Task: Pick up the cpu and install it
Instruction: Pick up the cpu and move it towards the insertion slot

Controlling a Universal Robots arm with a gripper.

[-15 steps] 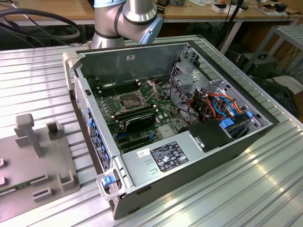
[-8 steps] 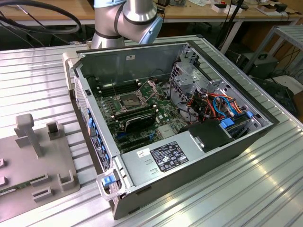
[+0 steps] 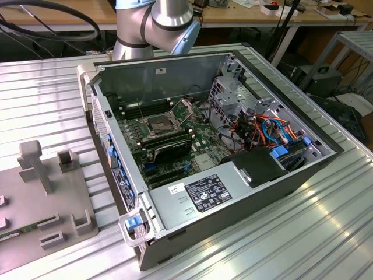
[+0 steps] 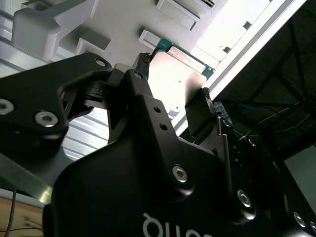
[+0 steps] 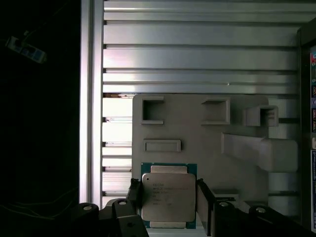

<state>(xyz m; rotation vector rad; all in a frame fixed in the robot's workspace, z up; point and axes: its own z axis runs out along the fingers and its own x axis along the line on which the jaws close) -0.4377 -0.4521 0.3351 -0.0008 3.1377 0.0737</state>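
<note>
The cpu (image 5: 167, 196), a flat square chip with a silvery-tan face and a green border, is held in the air above the grey fixture plate (image 5: 197, 133). In both wrist views my gripper (image 5: 168, 193) holds it, with one black finger (image 5: 134, 193) at each side of the chip. The fingers touch its edges. The second wrist view shows the gripper (image 4: 174, 74) from behind, and the chip's green edge (image 4: 190, 57) shows past the fingertips. In the exterior view the open socket (image 3: 158, 123) sits on the motherboard inside the computer case (image 3: 175, 76).
The grey fixture plate (image 3: 52, 198) with raised posts lies on the ribbed aluminium table (image 3: 303, 233) at the exterior view's left. The case holds black memory sticks (image 3: 169, 149), a power supply (image 3: 204, 195) and bundled cables (image 3: 262, 128). The table edge (image 5: 91, 98) runs close beside the chip.
</note>
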